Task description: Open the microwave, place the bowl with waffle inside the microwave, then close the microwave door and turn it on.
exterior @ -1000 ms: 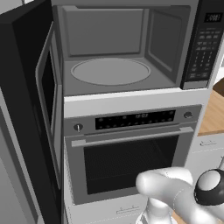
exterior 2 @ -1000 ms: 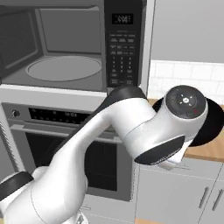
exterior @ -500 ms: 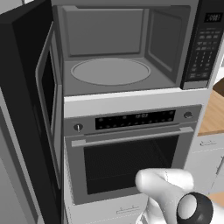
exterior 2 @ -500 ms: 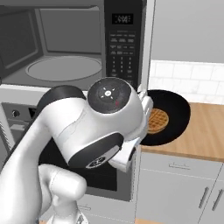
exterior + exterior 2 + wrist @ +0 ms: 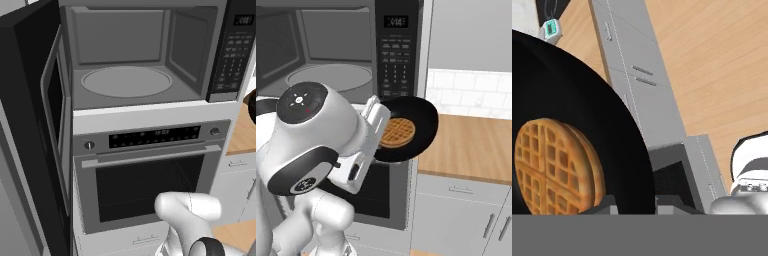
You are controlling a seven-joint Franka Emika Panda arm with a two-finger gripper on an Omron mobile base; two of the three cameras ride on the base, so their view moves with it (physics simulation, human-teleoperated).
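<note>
You will find the large black built-in microwave [image 5: 145, 55] with its grey cavity exposed and its round grey turntable [image 5: 126, 81] bare. The wide black microwave door [image 5: 37, 125], with its dark glass window and grey inner frame, stands swung out on the left side of the cavity. The keypad panel [image 5: 395, 55] with its small digital display sits on the right side of the microwave. Below the microwave you see the steel-fronted oven [image 5: 150, 175] with a long horizontal handle and a dark glass door. The small shallow round black bowl [image 5: 418, 127] is held in the air to the right of the microwave, just in front of the keypad panel, beside the wooden counter [image 5: 471, 145]. The bowl is tipped so that its inside faces the right base view. The flat orange-brown waffle [image 5: 397, 132] lies against the inside of the bowl. The two-finger gripper [image 5: 377, 131] is clenched on the near left rim of the bowl; in the hand view the fingertips [image 5: 604, 205] pinch the rim, with the waffle just beside them. Grey cabinet fronts [image 5: 466, 215] sit under the counter.
</note>
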